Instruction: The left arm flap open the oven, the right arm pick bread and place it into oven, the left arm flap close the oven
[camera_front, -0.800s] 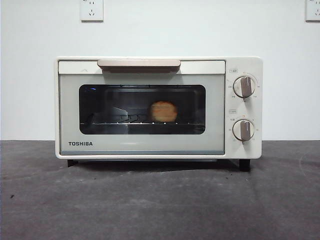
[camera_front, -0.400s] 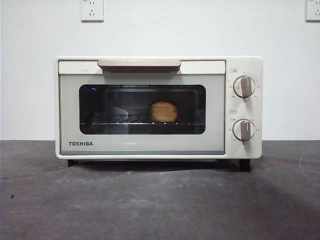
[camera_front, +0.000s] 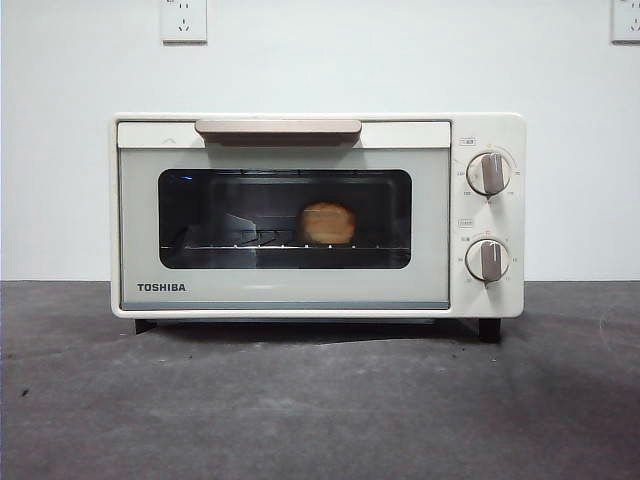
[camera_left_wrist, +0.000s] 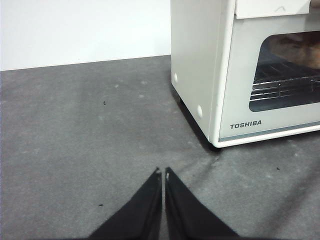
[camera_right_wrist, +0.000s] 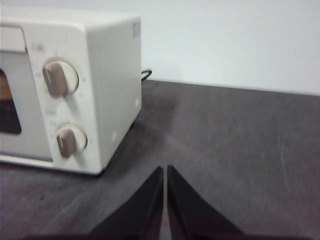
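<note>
The cream-white oven (camera_front: 480, 125) stands in the middle of the table with its door shut and its tan handle (camera_front: 278, 128) at the top. Behind the dark glass the golden bread (camera_front: 327, 223) lies on the wire rack. My left gripper (camera_left_wrist: 163, 173) is shut and holds nothing, low over the grey table off the oven's (camera_left_wrist: 200, 60) left front corner. On the other side, my right gripper (camera_right_wrist: 164, 169) is shut and empty too, off the knob side of the oven (camera_right_wrist: 110, 75). Neither arm shows in the front view.
The table (camera_front: 320, 410) is covered with a dark grey mat. A white wall with two sockets (camera_front: 183, 20) rises behind the oven. Two round knobs (camera_front: 488, 173) sit on the oven's right panel. A black cable (camera_right_wrist: 145, 74) runs behind the oven.
</note>
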